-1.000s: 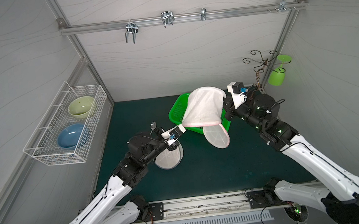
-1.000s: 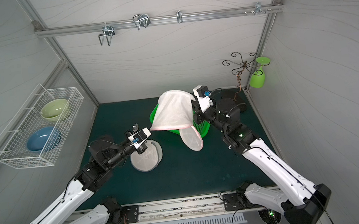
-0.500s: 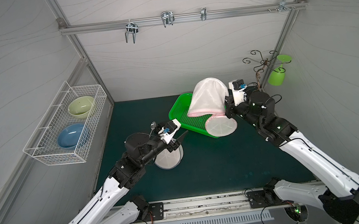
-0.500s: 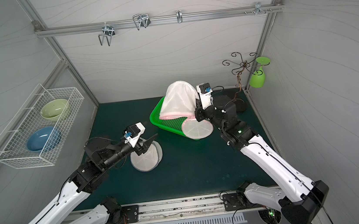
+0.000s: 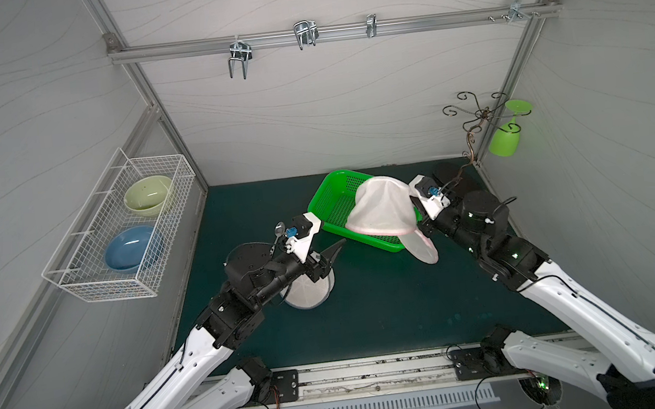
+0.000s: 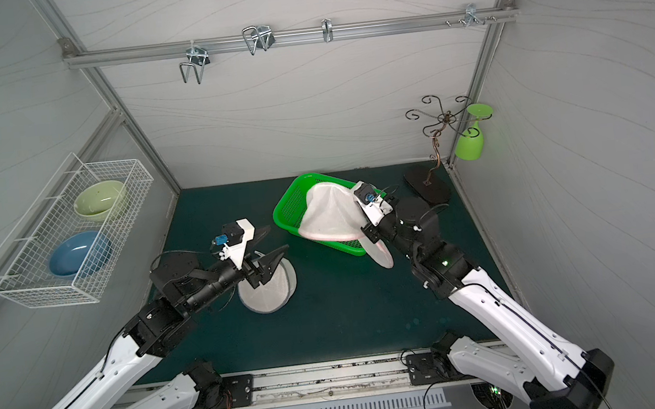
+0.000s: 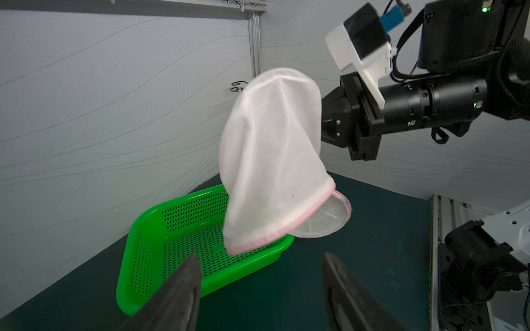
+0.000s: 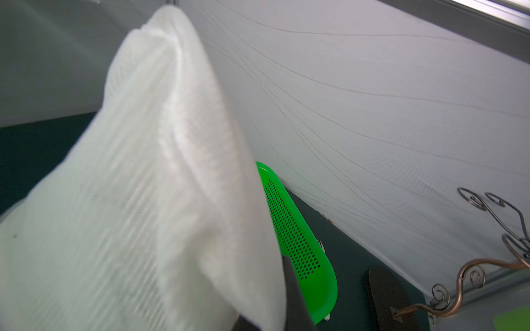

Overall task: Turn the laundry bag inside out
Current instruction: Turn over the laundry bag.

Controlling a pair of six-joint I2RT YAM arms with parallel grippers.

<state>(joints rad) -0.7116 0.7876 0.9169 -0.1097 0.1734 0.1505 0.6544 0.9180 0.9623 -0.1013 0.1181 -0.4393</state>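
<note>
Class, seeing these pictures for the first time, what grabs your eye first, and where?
A white laundry bag hangs draped from the right pincer, above the green basket at the back of the mat. Nearer, the open left pincer hovers near a round mesh disc lying flat.

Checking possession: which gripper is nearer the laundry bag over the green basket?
Right. The right gripper is pinching the side of the laundry bag, holding it up; the left gripper is open and apart.

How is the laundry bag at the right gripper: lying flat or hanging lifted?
Hanging lifted. The laundry bag dangles from the shut right gripper, with its pink rim over the green basket.
</note>
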